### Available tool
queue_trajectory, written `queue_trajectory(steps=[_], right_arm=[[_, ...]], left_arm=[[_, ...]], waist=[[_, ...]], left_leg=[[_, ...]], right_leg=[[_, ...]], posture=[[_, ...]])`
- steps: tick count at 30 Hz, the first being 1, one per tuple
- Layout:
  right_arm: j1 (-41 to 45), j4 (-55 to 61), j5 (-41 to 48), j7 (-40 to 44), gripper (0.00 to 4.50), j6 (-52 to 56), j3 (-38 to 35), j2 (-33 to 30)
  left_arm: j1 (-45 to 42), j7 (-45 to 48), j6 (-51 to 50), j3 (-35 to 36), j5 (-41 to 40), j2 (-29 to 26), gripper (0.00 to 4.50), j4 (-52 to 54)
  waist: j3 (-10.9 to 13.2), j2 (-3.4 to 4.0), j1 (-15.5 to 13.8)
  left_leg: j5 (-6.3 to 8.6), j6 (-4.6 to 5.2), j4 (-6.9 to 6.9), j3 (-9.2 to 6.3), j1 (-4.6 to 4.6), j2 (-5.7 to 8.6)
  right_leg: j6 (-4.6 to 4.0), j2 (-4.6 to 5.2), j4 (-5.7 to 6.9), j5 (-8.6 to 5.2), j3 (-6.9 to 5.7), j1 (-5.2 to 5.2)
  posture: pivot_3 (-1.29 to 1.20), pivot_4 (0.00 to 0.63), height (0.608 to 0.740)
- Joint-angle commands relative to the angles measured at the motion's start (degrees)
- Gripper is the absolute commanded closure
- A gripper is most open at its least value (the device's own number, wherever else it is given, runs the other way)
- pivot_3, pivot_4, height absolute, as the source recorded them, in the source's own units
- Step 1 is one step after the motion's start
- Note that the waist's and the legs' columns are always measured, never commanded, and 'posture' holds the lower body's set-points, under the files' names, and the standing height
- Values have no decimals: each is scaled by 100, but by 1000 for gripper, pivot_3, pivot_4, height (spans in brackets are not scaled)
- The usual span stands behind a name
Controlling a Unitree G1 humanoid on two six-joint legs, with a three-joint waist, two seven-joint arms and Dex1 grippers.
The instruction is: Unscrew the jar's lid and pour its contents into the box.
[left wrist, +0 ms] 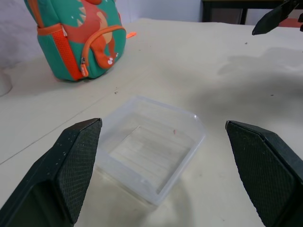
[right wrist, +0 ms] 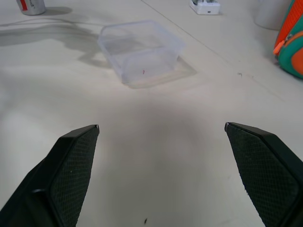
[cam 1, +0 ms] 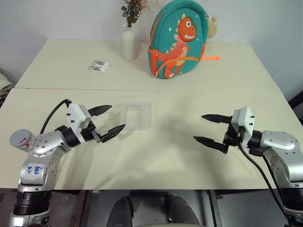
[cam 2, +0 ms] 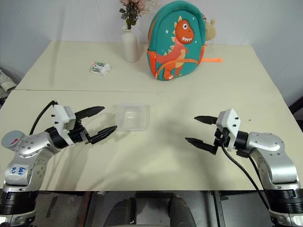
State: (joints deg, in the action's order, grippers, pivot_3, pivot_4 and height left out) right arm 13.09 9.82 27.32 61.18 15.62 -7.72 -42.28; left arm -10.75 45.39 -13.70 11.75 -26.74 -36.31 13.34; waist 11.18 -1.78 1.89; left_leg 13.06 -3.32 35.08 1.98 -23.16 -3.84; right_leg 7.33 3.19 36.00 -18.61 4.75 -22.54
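One small clear-sided jar (cam 1: 21,139) with a grey, red-marked lid (cam 2: 11,138) sits at the table's left edge, partly hidden behind my left arm; its contents I cannot make out. My shallow clear plastic box (cam 1: 136,115) lies just right of my left gripper (cam 1: 110,120), well left of my right gripper (cam 1: 206,128). Both stand wide open, holding nothing. Handwriting on my left forearm is illegible.
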Motion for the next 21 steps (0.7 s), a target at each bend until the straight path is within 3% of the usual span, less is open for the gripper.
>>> queue_trajectory(steps=[1, 10, 14, 21], right_arm=[[250, 22, 62, 55, 0, -58, -20, -18], [1237, -758, -101, 549, 0, -320, 659, 404], [1772, -1192, -160, 791, 0, -485, 952, 776], [2681, -2157, -246, 1199, 0, -752, 1308, 1527]], left_arm=[[116, -109, 123, 139, 56, -13, 43, 305], [1325, -1290, 165, 767, 457, 424, 43, 1310], [2268, -2162, 287, 1113, 844, 1126, 43, 1937], [3599, -3423, 534, 1100, 1639, 2521, 43, 2757]], waist=[[0, 0, 12], [0, -2, 102], [0, -2, 141], [-3, -8, 127]], left_leg=[[0, 0, 0, 2, 1, 0], [5, 8, 5, 16, 2, 0], [9, 10, 5, 24, 2, -4], [9, 13, 13, 26, 3, 0]], right_leg=[[2, 0, 0, 1, 4, 0], [8, 0, -3, 6, 25, -3], [10, 0, -4, 7, 30, -6], [-1, 2, -7, 8, 34, -4]], posture=[[0, 150, 740], [0, 150, 740], [0, 150, 740], [0, 150, 740]])
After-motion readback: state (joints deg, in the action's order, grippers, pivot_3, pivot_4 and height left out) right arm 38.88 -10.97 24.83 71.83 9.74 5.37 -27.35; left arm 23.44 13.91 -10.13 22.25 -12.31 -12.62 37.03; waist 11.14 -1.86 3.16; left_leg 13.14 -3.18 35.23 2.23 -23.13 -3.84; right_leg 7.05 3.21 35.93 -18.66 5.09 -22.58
